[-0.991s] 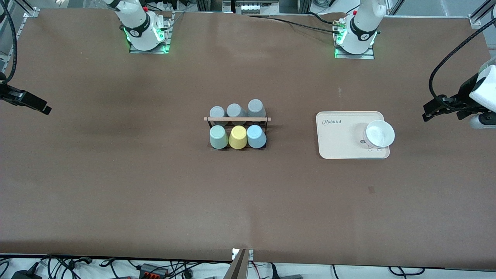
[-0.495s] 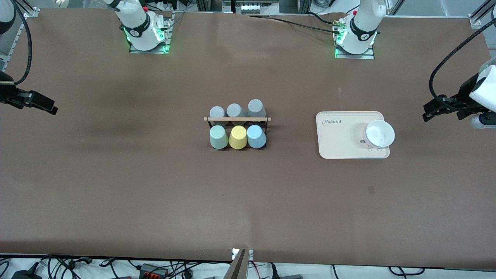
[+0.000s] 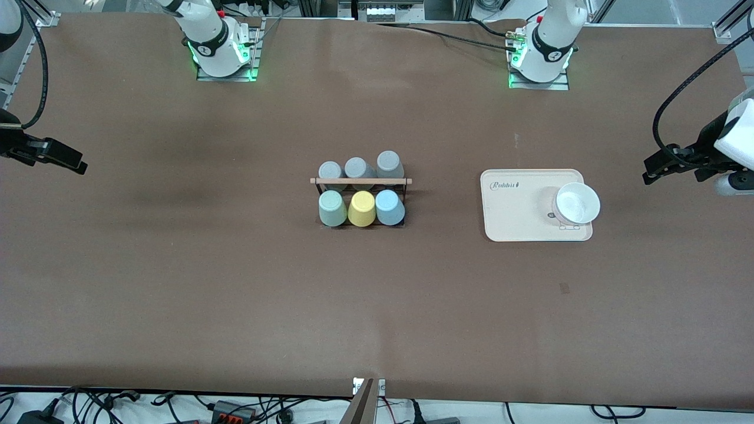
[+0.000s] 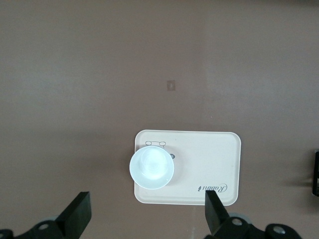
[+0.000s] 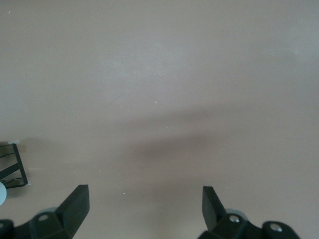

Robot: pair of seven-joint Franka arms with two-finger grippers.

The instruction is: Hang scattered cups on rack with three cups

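Both cups, mint and blue, already sitting on rack, well away from right gripper and left gripper, both spread, empty.

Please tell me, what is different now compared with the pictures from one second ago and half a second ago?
Only the right gripper moved: over the right arm's end of the table it shifted a little toward the rack, mostly in the first half second. It is open and holds nothing. The left gripper, the mint green cup, the light blue cup and the tray stayed.
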